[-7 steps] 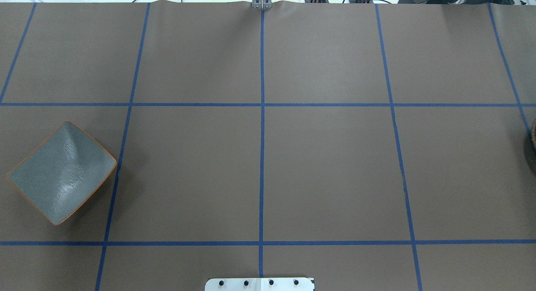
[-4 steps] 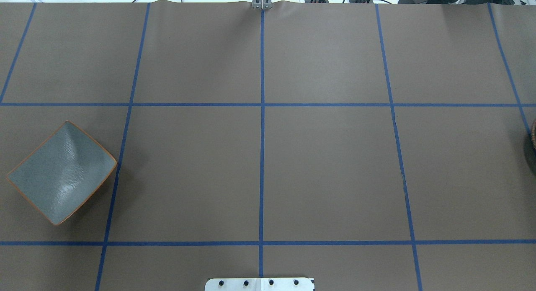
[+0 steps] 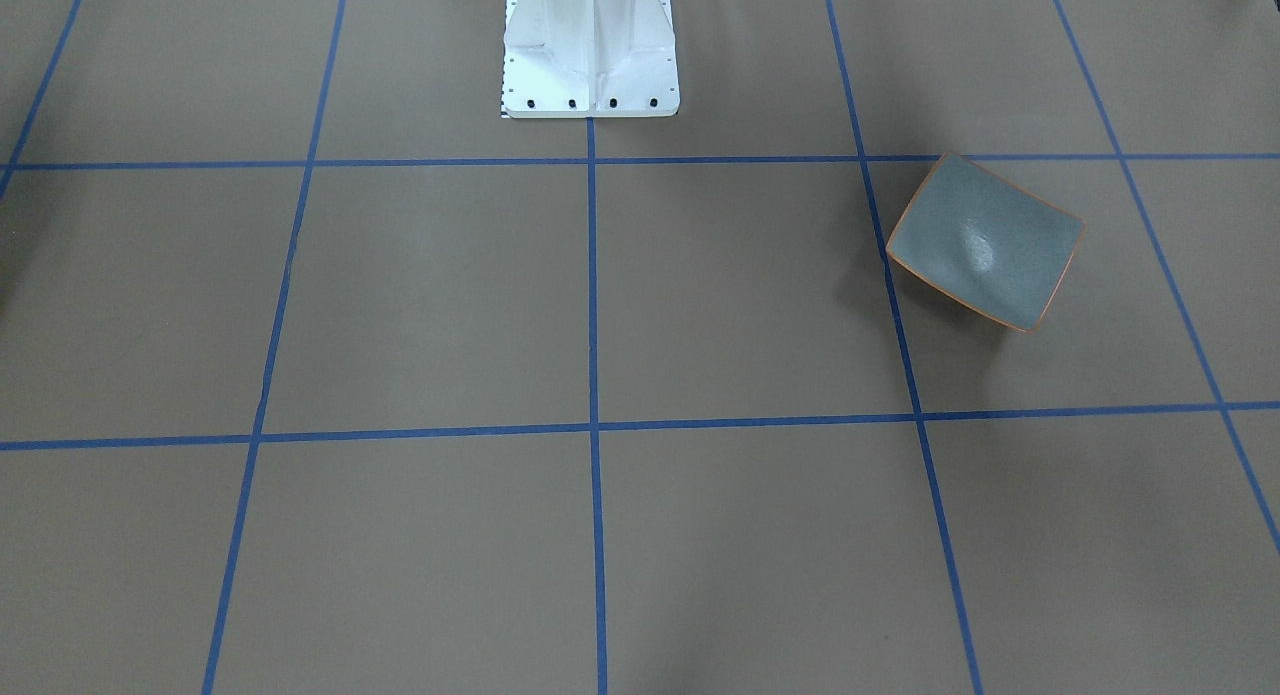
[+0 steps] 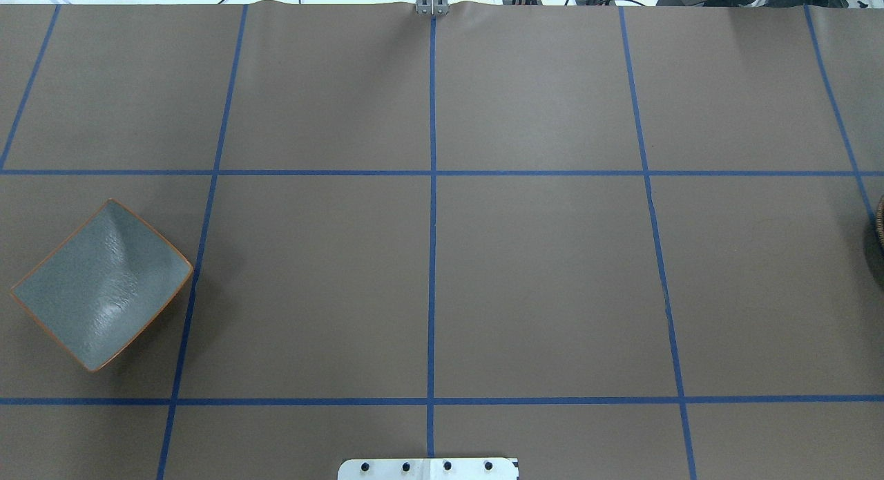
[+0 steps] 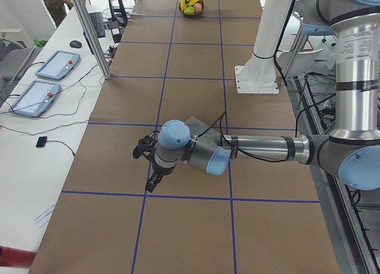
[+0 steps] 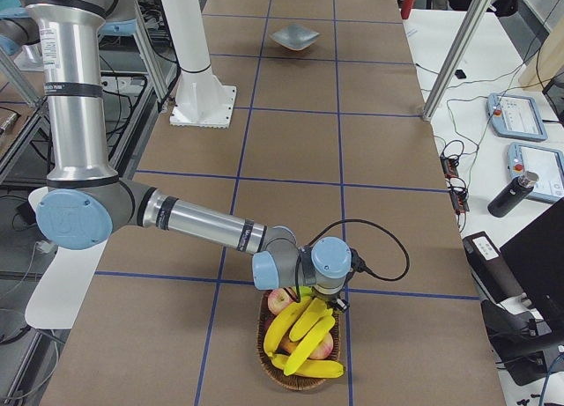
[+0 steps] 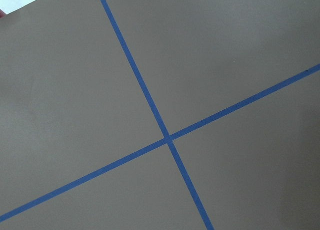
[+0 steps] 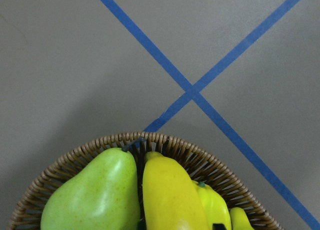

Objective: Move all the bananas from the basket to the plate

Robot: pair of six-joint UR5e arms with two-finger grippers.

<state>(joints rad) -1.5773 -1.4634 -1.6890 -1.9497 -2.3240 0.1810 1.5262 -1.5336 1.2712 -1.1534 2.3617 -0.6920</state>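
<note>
**Bananas in the basket, plate bare**

We take the white robot pedestal as our landmark on the brown table marked with a blue tape grid.

The bright yellow curved bananas all lie heaped in the round woven wicker basket, which stands far out to the pedestal's right, at the table's end. A green pear and a red apple share the basket, the pear pressed against one banana.

The square grey-green glossy plate with the thin orange rim sits to the pedestal's left and a little forward of it, turned corner-on to the grid, with nothing on it.

The right gripper hangs over the basket's rim on the side away from the pedestal, just above the upper ends of the bananas. We cannot tell whether it touches them, but its jaws are open, though we cannot tell just how far or whether they are moving.

The left gripper hovers high over the bare table. We cannot tell its jaw state.
</note>
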